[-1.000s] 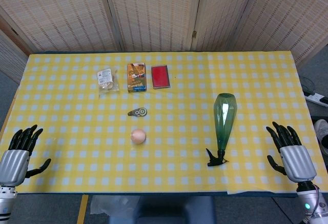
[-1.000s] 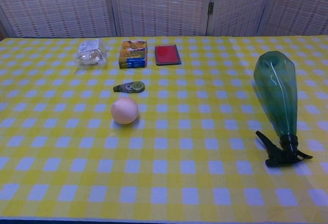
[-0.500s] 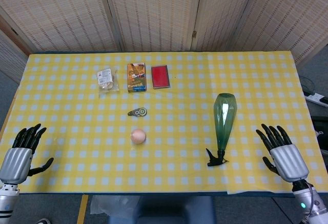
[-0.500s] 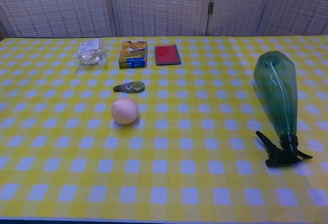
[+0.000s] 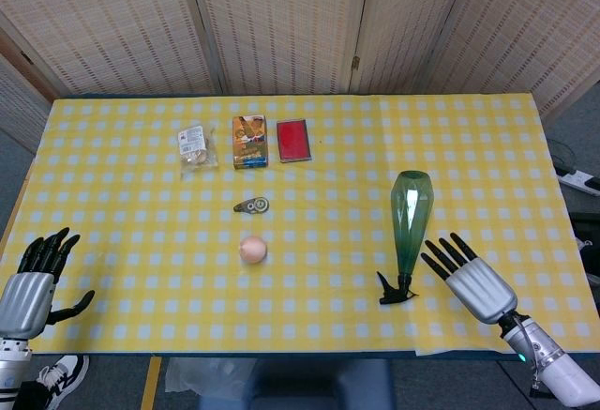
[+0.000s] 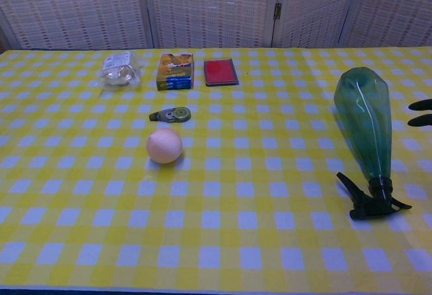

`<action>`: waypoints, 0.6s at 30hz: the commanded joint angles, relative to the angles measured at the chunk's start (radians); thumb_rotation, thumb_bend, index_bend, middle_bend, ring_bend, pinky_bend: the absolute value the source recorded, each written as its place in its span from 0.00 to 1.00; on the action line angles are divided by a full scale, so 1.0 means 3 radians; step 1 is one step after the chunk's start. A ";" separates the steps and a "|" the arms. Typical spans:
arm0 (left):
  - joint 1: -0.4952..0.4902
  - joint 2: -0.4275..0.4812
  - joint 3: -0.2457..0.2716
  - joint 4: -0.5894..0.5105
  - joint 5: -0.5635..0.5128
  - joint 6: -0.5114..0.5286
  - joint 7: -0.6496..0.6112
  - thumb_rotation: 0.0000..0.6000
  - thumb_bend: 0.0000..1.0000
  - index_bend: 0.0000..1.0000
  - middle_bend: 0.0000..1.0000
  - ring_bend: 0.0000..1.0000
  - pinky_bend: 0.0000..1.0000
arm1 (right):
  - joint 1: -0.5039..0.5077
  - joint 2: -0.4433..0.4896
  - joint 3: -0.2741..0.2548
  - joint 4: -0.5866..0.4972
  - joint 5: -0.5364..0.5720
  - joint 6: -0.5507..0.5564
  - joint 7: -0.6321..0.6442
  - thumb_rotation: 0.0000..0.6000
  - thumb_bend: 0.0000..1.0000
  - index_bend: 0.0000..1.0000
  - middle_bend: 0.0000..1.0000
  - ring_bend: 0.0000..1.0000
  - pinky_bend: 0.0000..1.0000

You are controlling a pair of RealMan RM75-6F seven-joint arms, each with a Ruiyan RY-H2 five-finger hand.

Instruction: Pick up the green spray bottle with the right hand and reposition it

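Reach step. Right hand [image 5: 472,280], fingers spread and empty, sits just beside the translucent green plastic spray bottle [image 5: 410,215] lying flat on the yellow checked tablecloth [image 5: 131,204]. Next: wrap the body, lift.

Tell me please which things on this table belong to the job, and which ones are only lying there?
For the job:
- green spray bottle, lying on its side
- right hand, open beside the bottle, not touching it

Only lying there:
- peach ball
- correction tape
- orange-blue box
- red case
- clear packet
- left hand, open at the table's edge
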 commanded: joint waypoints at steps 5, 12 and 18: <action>0.0011 -0.0001 -0.0001 0.0011 0.0008 0.0027 -0.0014 0.83 0.31 0.00 0.00 0.07 0.00 | 0.0019 0.0083 -0.0125 -0.0059 0.0008 -0.0132 -0.0093 1.00 0.39 0.05 0.00 0.00 0.00; 0.0003 -0.0012 0.0009 0.0015 0.0040 0.0031 0.0021 0.83 0.31 0.00 0.00 0.07 0.00 | 0.0053 0.0041 -0.0167 -0.0052 0.0134 -0.0317 -0.0138 1.00 0.39 0.08 0.00 0.00 0.00; 0.0017 0.0002 0.0018 0.0000 0.0065 0.0064 -0.0007 0.83 0.31 0.00 0.00 0.07 0.00 | 0.0088 -0.0042 -0.0183 -0.0018 0.0239 -0.0455 -0.0203 1.00 0.39 0.11 0.00 0.00 0.00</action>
